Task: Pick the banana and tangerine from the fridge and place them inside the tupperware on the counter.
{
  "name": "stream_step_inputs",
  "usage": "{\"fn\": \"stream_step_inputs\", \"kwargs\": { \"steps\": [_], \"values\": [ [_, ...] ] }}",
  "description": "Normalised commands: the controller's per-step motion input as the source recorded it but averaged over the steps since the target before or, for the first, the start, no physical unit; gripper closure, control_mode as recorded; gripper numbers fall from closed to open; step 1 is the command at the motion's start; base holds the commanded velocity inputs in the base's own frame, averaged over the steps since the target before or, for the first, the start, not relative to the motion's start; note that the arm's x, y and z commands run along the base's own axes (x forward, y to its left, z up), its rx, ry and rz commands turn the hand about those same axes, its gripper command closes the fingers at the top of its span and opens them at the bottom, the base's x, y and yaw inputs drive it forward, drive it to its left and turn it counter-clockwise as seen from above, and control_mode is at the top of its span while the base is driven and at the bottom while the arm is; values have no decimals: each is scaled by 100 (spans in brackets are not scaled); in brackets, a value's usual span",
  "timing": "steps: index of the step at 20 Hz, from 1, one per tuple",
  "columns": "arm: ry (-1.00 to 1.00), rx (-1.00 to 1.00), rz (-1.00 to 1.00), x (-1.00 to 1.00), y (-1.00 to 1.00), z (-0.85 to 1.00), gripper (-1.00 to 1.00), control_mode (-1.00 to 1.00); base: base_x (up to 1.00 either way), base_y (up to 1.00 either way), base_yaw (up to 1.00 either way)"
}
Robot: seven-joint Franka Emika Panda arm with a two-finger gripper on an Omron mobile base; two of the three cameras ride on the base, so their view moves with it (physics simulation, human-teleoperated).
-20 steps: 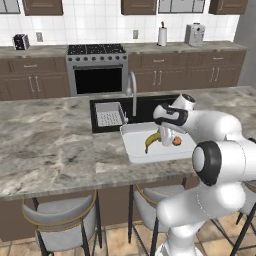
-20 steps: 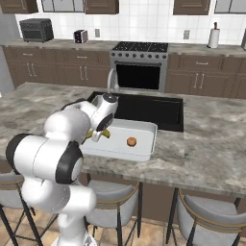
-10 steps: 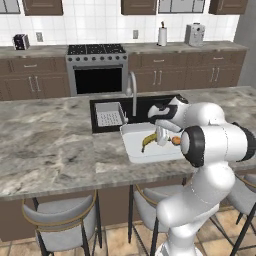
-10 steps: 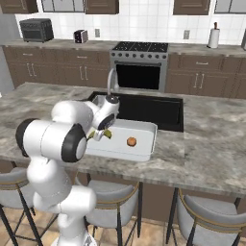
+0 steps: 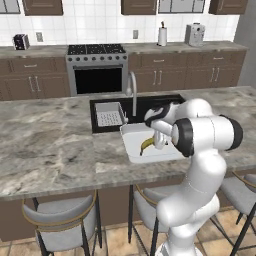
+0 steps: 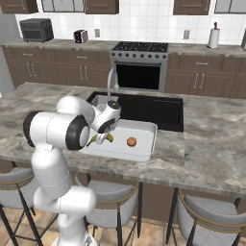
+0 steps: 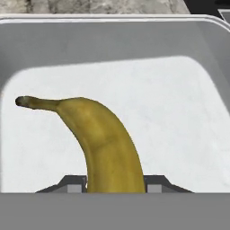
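**Item: banana over tupperware, release pending**

- Gripper (image 6: 102, 139): low over the left end of the tupperware (image 6: 146, 148), pointing down into it; clamped on the banana (image 7: 105, 143), whose middle sits between the two finger tips in the hand view
- Banana: long axis runs straight out from the gripper, curving to a dark stem tip that reaches over the white floor of the container; from the left base view it lies inside the rim (image 5: 131, 131), at or just above the floor; whether it touches cannot be told
- Tangerine (image 6: 131, 141): already on the tupperware floor, right of the gripper and apart from the banana
- Tupperware: on the bench (image 5: 50, 150), just in front of the black sink (image 6: 158, 106) and faucet (image 5: 133, 87)
- Judgement: the banana hangs wholly within the walls, so the coming move likely needs only an opening of the fingers and a lift clear; the tangerline side stays unobstructed
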Motion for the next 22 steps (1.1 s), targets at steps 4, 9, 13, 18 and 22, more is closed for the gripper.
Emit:
{"fn": "stream_step_inputs", "kwargs": {
  "steps": [4, 9, 13, 18, 22],
  "values": [
    [0, 0, 0, 4, 0, -43, -100, -100, 0, 0, 0],
    [-8, 0, -2, 0, 0, -26, -100, -100, 0, 0, 0],
    [-13, 0, -6, -1, 0, 2, -100, -100, 0, 0, 0],
    [-21, 0, -4, -19, 0, 41, -100, -100, 0, 0, 0],
    [-5, 0, -1, -21, 0, 74, -100, -100, 0, 0, 0]
  ]
}}
